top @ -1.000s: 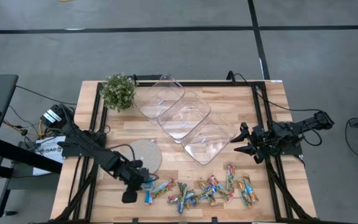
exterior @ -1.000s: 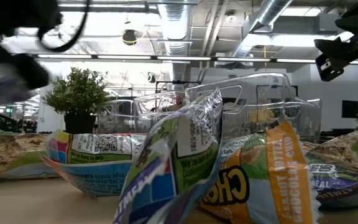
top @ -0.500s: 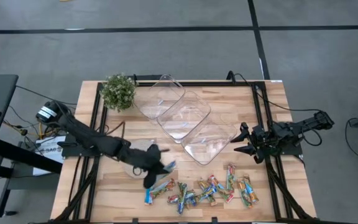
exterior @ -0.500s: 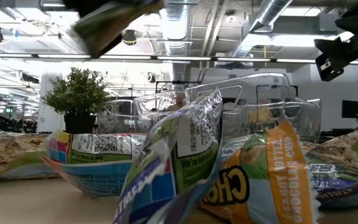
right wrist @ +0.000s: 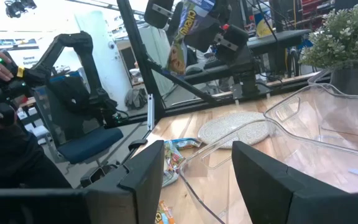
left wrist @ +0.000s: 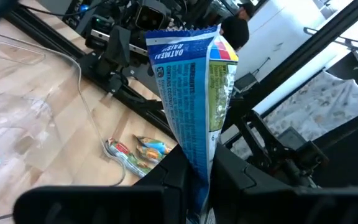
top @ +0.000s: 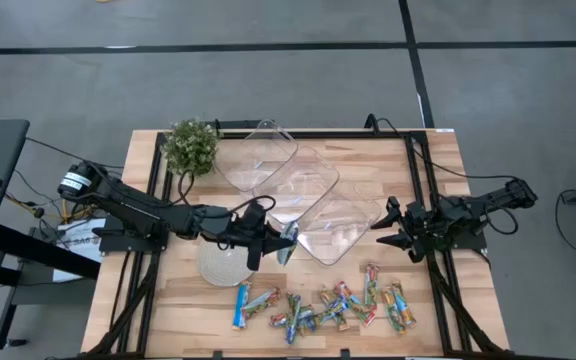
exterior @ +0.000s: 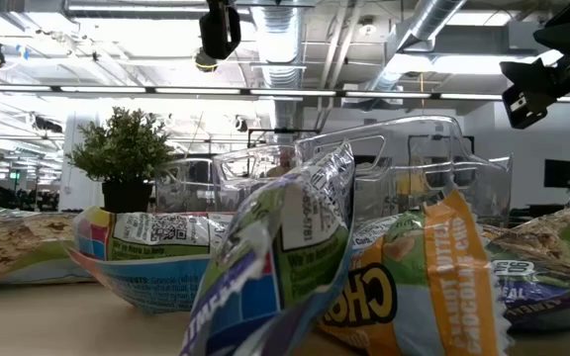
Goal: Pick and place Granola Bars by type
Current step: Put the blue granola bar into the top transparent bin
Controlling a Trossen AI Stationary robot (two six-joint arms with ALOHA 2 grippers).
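My left gripper (top: 271,240) hangs over the table's middle, beside the nearest of three clear trays (top: 340,230), shut on a blue-and-white granola bar (left wrist: 193,93). Several other bars (top: 320,306), blue-and-white and multicoloured, lie flat in a row near the table's front edge; they fill the low view (exterior: 295,252). My right gripper (top: 386,230) waits open at the table's right side, its fingers (right wrist: 143,180) with nothing between them. My left gripper pinches the bar around its middle between its two fingers. The fingers lie level, pointing toward the table's right. The bar hangs across the fingertips, lifted clear of the table.
The three clear trays stand in a slanting line from the far middle (top: 258,155) to the right middle. A round grey disc (top: 220,265) lies below my left arm. A small potted plant (top: 191,148) stands at the far left corner.
My left gripper has risen from the left end of the bar row with the blue-and-white bar, tipped from pointing down to level, and swung toward the table's right and far side, up to the nearest tray. The bar is lifted clear.
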